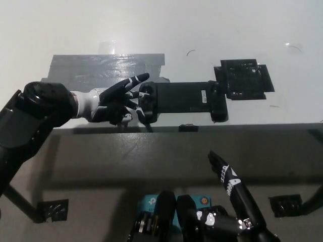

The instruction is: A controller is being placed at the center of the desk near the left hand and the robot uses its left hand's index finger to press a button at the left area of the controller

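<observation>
A black controller (184, 100) lies flat near the front edge of the white desk (202, 30), long side left to right. My left hand (118, 101) reaches in from the left at desk level and is mostly closed, some fingers curled and others sticking out. Its fingers touch or overlap the controller's left grip, where a round button (147, 93) shows. One finger points up and right along the grip's top edge. My black right hand (234, 189) rests low below the desk edge at the bottom right, open with fingers extended.
A grey tape patch (91, 70) covers the desk behind my left hand. A black square pad (245, 79) sits just right of the controller. A small black clip (189, 128) sits on the desk's front edge.
</observation>
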